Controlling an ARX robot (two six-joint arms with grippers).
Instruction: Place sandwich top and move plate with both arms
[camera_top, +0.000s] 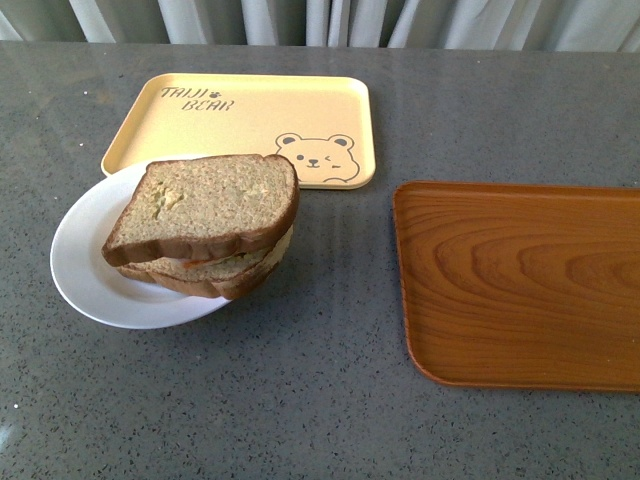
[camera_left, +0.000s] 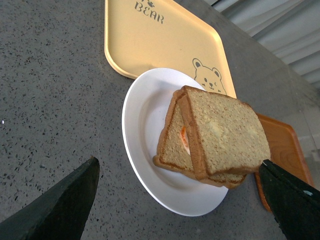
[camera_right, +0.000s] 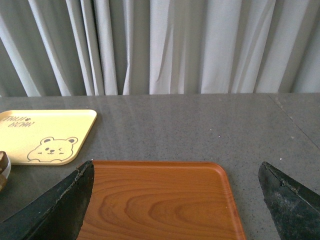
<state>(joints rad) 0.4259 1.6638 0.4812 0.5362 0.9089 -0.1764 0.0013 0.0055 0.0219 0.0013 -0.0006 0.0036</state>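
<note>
the sandwich top (camera_top: 205, 200) hides nearly all the filling (camera_left: 184, 136), only an orange sliver showing; the brown tray (camera_top: 520, 280) runs off the front view's right edge.

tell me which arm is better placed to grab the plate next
Left. The left gripper is open and faces the plate, with the sandwich top already on the stack. The right gripper is open over the brown tray, off to the side of the plate.
</note>
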